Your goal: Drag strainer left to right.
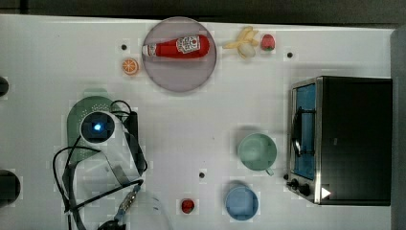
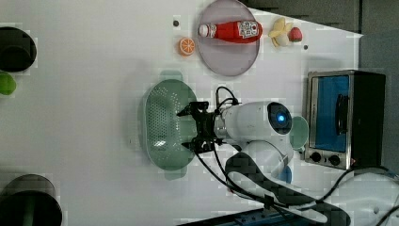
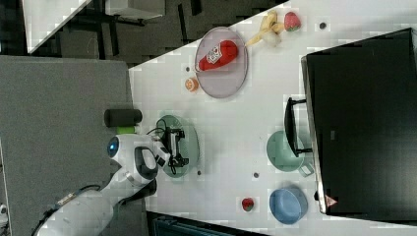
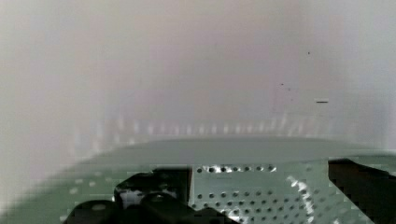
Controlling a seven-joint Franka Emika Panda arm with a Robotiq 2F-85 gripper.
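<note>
**My open pincer in the strainer, drag already under way**

Top view: the strainer (image 1: 82, 125) lies at the top view's left on the table (image 1: 201, 120), partly under my arm. One plate (image 1: 180, 76) with one ketchup bottle (image 1: 178, 47), one orange slice (image 1: 130, 66), one banana (image 1: 244, 42), two strawberries, one mug (image 1: 257, 151), one blue bowl (image 1: 242, 202), one oven (image 1: 342, 140).

Left view: my pincer (image 2: 189, 127) hangs wide open, gripping nothing, fingers inside the bowl. If they ride over the rim, the strainer would stay put.

Right view: mug and bowl stand near the likely path; a skewed drag could strike them.

Wrist view: perforated wall close ahead; a shallow hold could tip it.
</note>
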